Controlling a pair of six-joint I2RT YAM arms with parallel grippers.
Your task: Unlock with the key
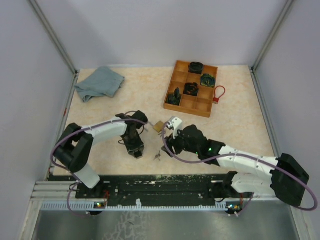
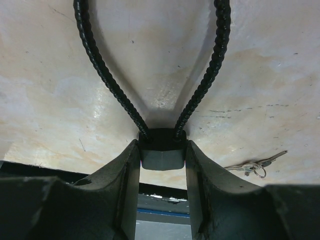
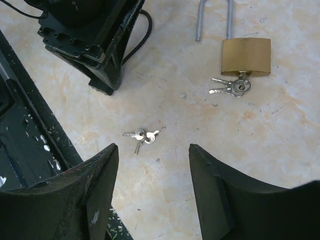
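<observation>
Cloth [image 1: 99,83], blue-grey and crumpled, lies at the upper left of the overhead view, and a wooden compartment tray [image 1: 199,106] sits at upper centre with dark items too small to name; a red cable loop [image 1: 219,93] touches its right edge. Near the middle, the left gripper [image 1: 136,152] points down at the table [image 1: 240,125], its jaws hidden under its own body, while the right gripper [image 1: 166,140] hovers just beside a brass padlock [image 1: 159,126]. A loose key bunch [image 1: 157,156] is only a small glint between the two arms. In the left wrist view the left gripper [image 2: 162,155] is pinching the body of a black cable lock [image 2: 162,136], whose ribbed cable runs off the top edge, so the loop's far end is cut off; the loose key bunch [image 2: 252,167] lies at lower right. In the right wrist view the right gripper [image 3: 152,150] stands spread with nothing between its fingers [image 3: 95,185]. The loose key bunch [image 3: 142,135] lies just above them. At upper right the brass padlock [image 3: 246,56] lies flat, one shackle leg ending free, with a second key bunch [image 3: 231,88] at its keyhole. The left gripper [image 3: 95,45] fills the upper left.
</observation>
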